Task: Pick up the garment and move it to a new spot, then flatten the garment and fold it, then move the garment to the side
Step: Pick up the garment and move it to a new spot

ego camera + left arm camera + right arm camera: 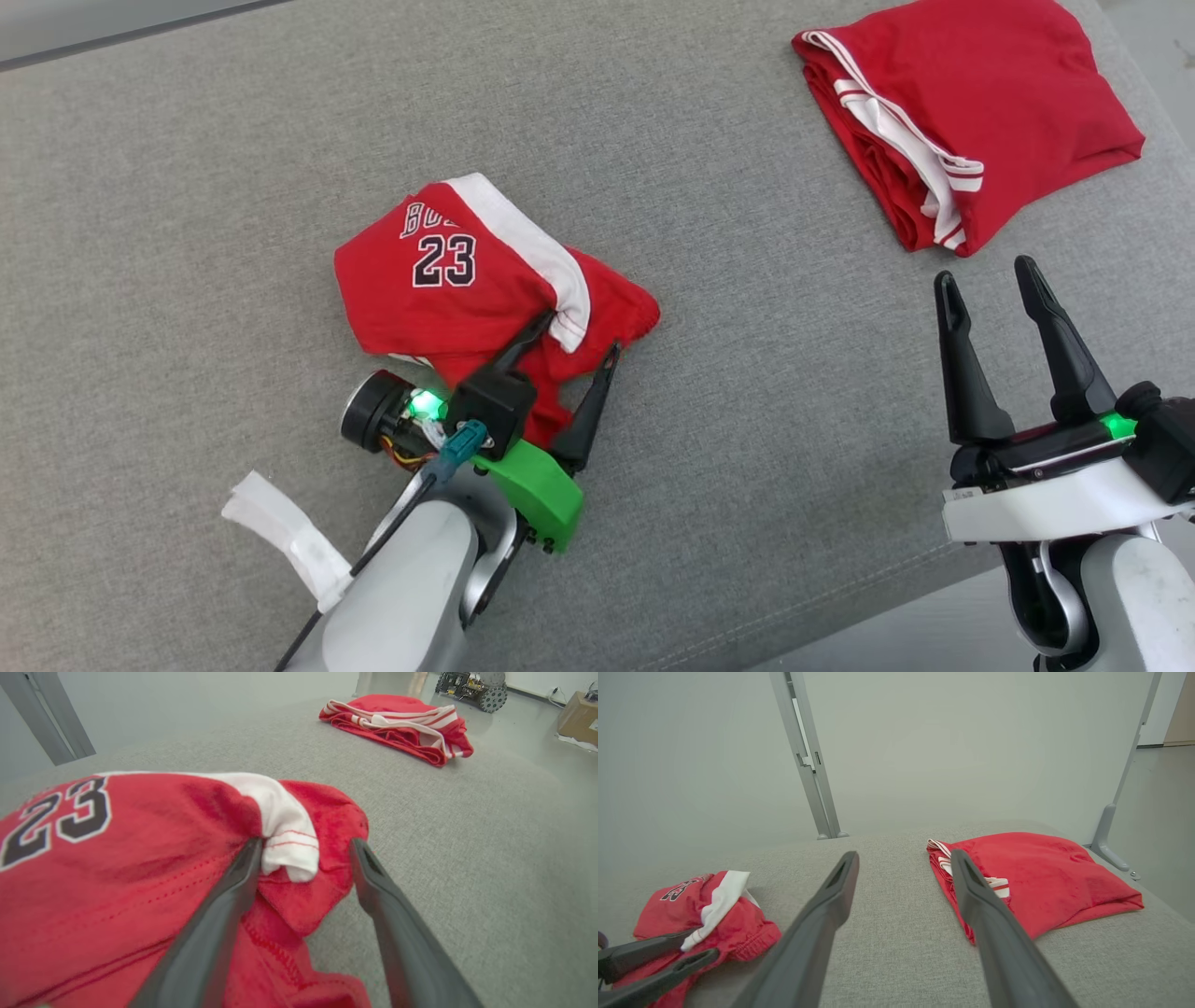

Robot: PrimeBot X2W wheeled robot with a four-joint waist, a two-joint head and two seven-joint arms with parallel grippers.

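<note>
Head view: the jersey [439,280] lies crumpled mid-cushion [187,233], its long axis slanting down to the right. The left gripper [579,338] is at its near edge, jaws spread, one finger on cloth, one beside it. The right gripper [985,273], also wide open, hangs well apart, nearer the folded pile [980,121]. Left wrist: soft red knit, white ribbed trim bunched between the fingers, nothing pinched. Right wrist: coarse grey weave ahead, the pile just past one finger.

PrimeBot's left gripper [579,336] reaches forward from its pale forearm [411,579], its two dark fingers [583,411] spread apart and angled up and to the right. Well off to that pincer's right, the right gripper [985,273] hangs with jaws wide, tips pointing ahead.
</note>
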